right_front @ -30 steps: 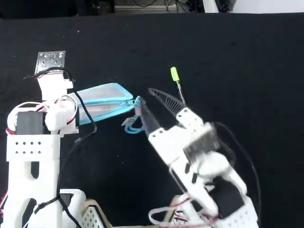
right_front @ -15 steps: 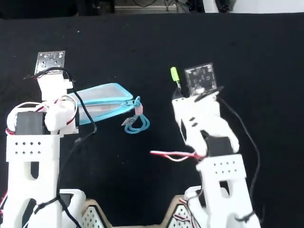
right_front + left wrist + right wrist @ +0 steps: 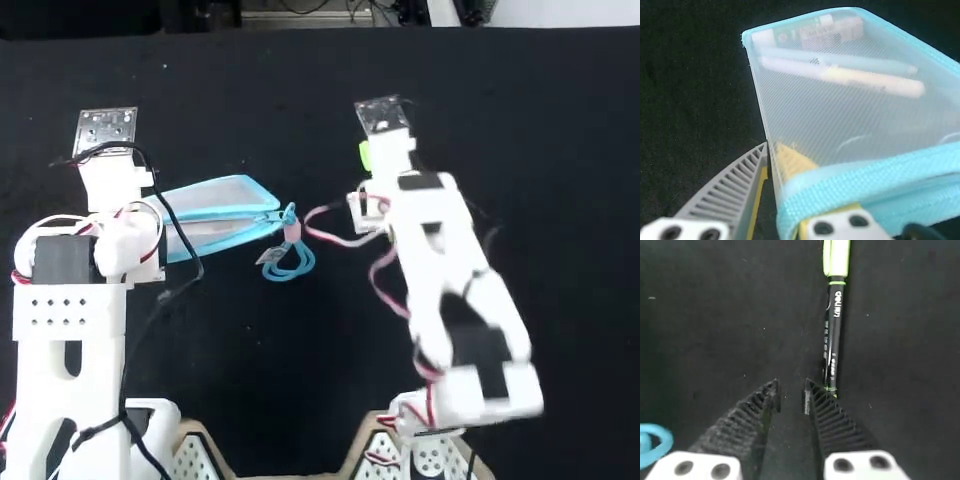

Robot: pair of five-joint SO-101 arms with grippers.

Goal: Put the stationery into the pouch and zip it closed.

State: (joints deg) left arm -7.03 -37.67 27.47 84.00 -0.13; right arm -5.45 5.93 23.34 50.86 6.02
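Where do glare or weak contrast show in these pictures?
High view: the left arm's top plate and the right arm's top plate glare. Right wrist view: the pen's black barrel merges with the dark table. Left wrist view: the pouch is brightly lit, pens showing through.

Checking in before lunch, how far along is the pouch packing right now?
Done: pens lie inside the pouch. In hand: the left fingers pinch the pouch's edge; the right fingers hover nearly shut beside a green-capped pen. Left: that pen, then zipping.
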